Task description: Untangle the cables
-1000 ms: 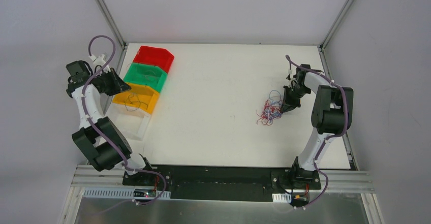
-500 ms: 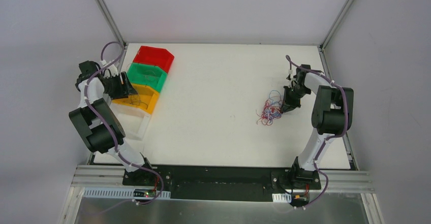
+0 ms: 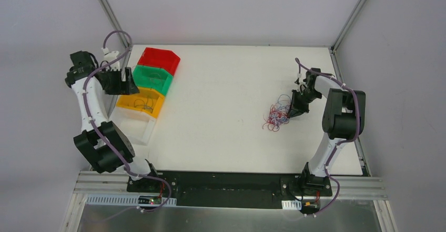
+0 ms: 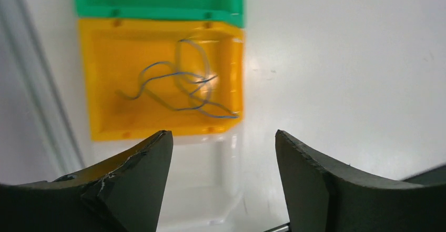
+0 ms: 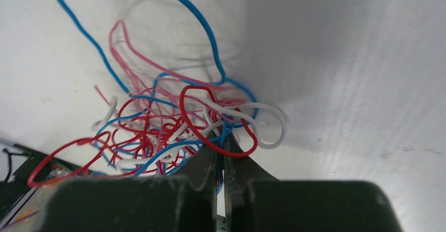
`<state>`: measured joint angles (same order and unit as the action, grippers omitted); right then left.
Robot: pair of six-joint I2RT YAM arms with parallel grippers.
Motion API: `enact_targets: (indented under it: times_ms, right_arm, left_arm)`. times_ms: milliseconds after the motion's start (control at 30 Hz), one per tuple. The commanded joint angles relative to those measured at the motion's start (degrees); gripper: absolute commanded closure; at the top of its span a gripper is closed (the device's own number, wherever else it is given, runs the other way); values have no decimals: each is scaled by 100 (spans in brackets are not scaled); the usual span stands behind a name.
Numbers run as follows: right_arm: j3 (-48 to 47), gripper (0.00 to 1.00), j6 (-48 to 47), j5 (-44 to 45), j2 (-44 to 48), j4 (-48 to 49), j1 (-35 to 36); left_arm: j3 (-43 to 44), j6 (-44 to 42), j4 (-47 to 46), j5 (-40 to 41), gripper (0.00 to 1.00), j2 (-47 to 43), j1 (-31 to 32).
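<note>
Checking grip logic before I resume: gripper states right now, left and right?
Left gripper: open, nothing between the fingers.
Right gripper: closed, pinching strands of the cables.

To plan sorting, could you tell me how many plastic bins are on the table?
4, in a row at left: red plastic bin farthest, then green bin, yellow bin, clear bin nearest.

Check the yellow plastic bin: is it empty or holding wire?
Holding wire: thin bluish strands lie curled inside the yellow plastic bin.
</note>
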<state>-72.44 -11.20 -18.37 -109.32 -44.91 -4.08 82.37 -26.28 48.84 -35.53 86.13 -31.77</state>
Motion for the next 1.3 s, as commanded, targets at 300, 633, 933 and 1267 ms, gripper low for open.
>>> enact_targets:
  times_ms: [300,633,933,1267]
  right_arm:
    - [-278,100,533,-2371,748,-319,1611]
    - [-36,100,579,-2185,873,-169,2107]
    - [-5,100,588,-2066,833,-147,2207]
    - [-28,100,567,-1898,805,-185,2286]
  left_arm:
    - [-1611,3561,-2794,-1601,28,-196,4665]
    - [-2553,5665,-5390,-1119,37,692,5919]
    - [-2742,6137,-6039,-1069,37,1295,6643]
    - [-3028,6268,-6092,-1165,52,1447,6820]
